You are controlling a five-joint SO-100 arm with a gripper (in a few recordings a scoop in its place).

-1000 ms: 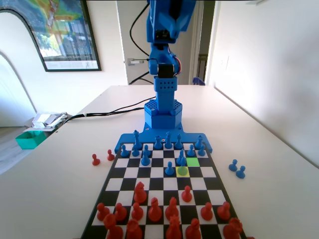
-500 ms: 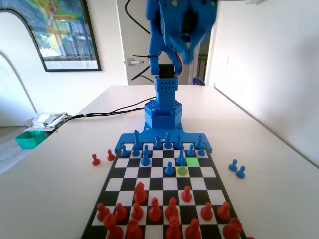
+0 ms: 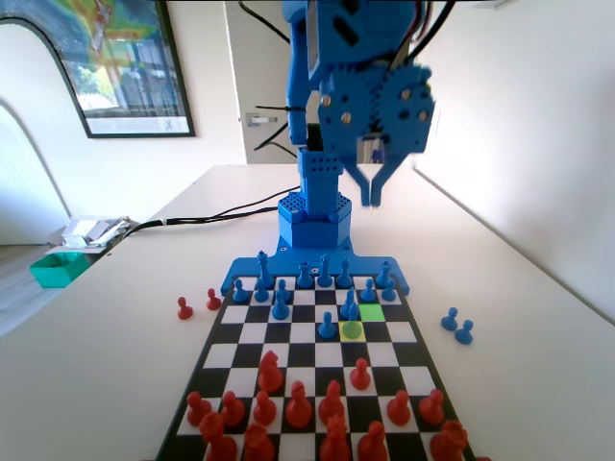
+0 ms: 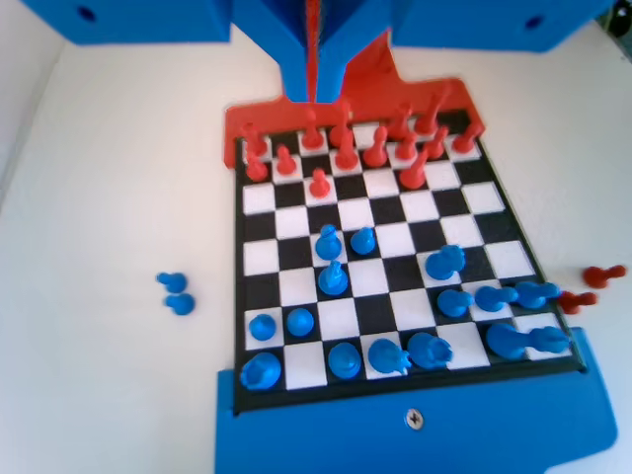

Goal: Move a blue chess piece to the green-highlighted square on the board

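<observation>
Two jaws nrly closed, pincer [image 3: 370,192] empty, high abv board [image 3: 411,355].

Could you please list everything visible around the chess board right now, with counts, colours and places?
board: one, black-and-white, on the white table.
green-highlighted square: one, empty, near the blue side.
yellow square: one, a greenish blue chess piece on it.
blue pieces: many, far rows in the fixed view; two off the board at right.
red pieces: many, near rows; two off the board at left.
green tray: one, left table edge.
framed picture: one, on the wall.
gripper: one, blue, raised above the board, jaws close together, holding nothing.
</observation>
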